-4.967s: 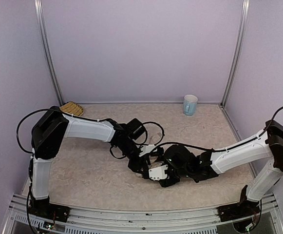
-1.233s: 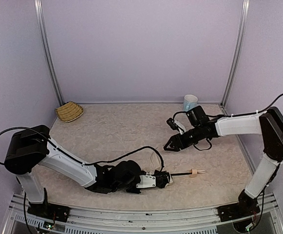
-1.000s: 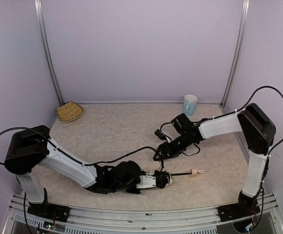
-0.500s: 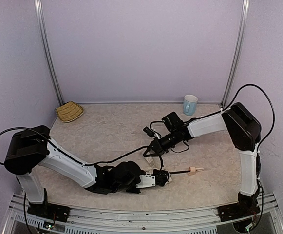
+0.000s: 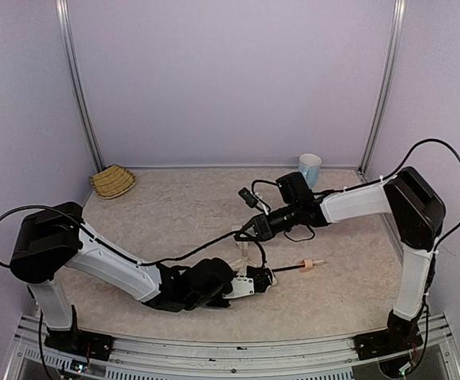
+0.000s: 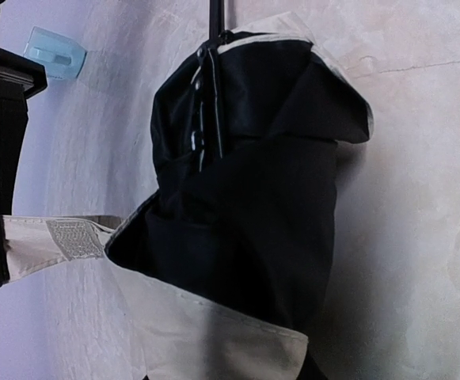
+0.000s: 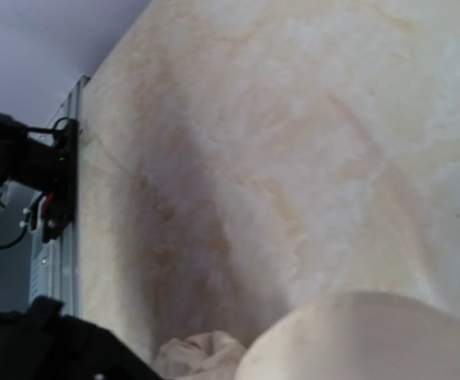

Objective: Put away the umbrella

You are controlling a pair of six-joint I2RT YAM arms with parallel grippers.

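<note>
The umbrella (image 5: 266,276) lies near the table's front, its thin black shaft (image 5: 287,271) pointing right to the tan handle (image 5: 309,265). My left gripper (image 5: 259,279) is shut on the bunched canopy. In the left wrist view the canopy (image 6: 253,198) shows its black lining with a cream edge and hides my fingers. A cream strap (image 5: 244,252) rises from the canopy to my right gripper (image 5: 249,235), which is shut on its end. In the left wrist view the strap (image 6: 55,237) runs left, taut. The right wrist view shows crumpled cream fabric (image 7: 202,352) left of a blurred cream shape.
A woven straw basket (image 5: 112,180) sits in the back left corner. A pale blue mug (image 5: 309,169) stands at the back right, also seen as the mug (image 6: 54,54) in the left wrist view. Walls close in three sides.
My right arm swung in from the right to the umbrella, shut on the strap and drew it up and away. The left gripper kept its hold; the handle shifted slightly.
</note>
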